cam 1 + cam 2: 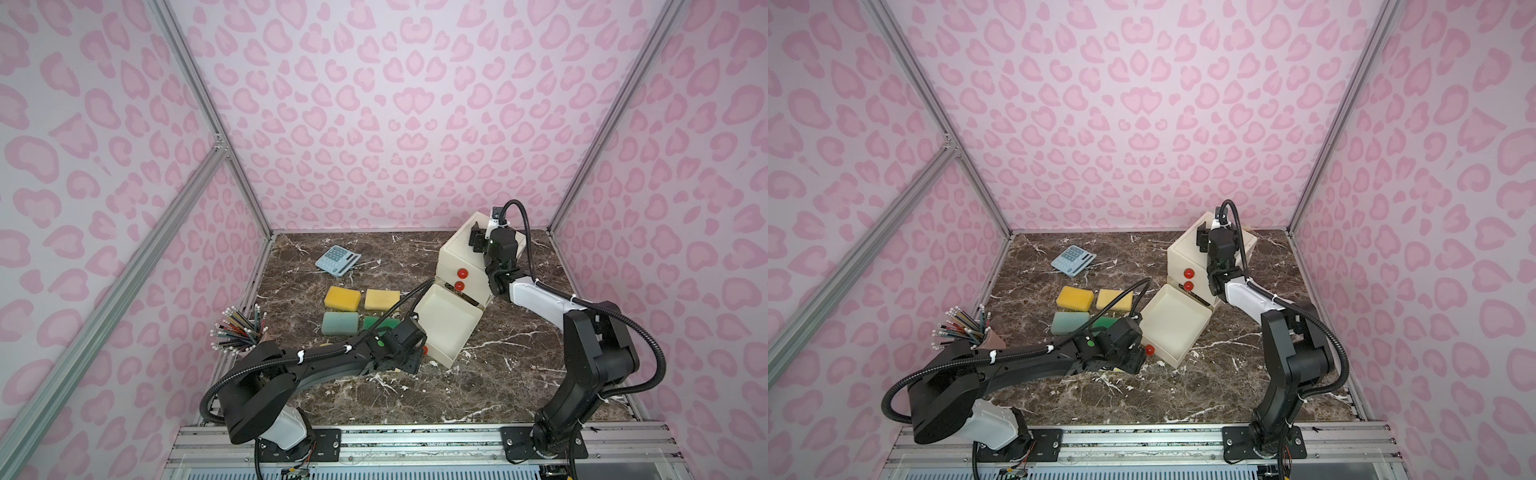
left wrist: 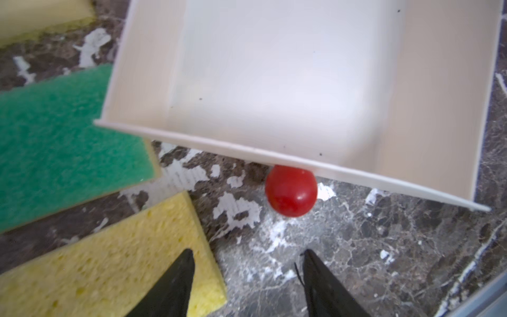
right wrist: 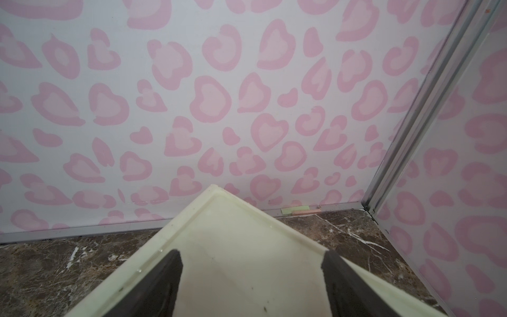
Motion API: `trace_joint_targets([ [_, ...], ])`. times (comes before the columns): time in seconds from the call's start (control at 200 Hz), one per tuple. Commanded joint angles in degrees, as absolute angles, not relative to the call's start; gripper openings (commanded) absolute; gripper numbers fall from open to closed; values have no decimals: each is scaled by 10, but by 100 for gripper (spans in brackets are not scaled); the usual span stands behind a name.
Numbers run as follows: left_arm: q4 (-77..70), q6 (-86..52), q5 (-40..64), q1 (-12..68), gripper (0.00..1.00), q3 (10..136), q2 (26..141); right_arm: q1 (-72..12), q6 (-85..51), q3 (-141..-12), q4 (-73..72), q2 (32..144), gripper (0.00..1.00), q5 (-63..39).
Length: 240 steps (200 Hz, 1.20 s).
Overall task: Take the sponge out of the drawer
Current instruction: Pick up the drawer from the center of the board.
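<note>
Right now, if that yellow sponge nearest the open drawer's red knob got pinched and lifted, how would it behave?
The yellow sponge looks full of pores, so probably light and squashy. It lies flat, so pushed it should slide, not roll.

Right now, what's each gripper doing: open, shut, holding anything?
Left gripper: open, holding nothing, by the yellow sponge.
Right gripper: open, holding nothing, over the cabinet top.

Left claw and right claw both gape, empty.
</note>
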<state>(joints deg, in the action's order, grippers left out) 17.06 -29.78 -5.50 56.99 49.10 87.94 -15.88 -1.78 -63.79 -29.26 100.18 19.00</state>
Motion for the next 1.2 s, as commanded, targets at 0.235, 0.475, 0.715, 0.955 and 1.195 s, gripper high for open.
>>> trace_joint_targets([
  [0.235,61,-273,-17,570,69,476,899,-123,2,-606,-34,978,85,97],
  [0.475,33,-265,-23,570,69,461,887,-62,-18,-689,-17,986,86,6],
  [0.715,1,-263,-28,570,70,456,907,-62,-17,-722,12,991,86,-14],
  [0.955,-26,-249,-53,570,65,446,912,-60,-13,-732,17,984,86,16],
  [1.195,-52,-241,-48,570,56,450,936,-36,-8,-808,33,996,86,-19],
])
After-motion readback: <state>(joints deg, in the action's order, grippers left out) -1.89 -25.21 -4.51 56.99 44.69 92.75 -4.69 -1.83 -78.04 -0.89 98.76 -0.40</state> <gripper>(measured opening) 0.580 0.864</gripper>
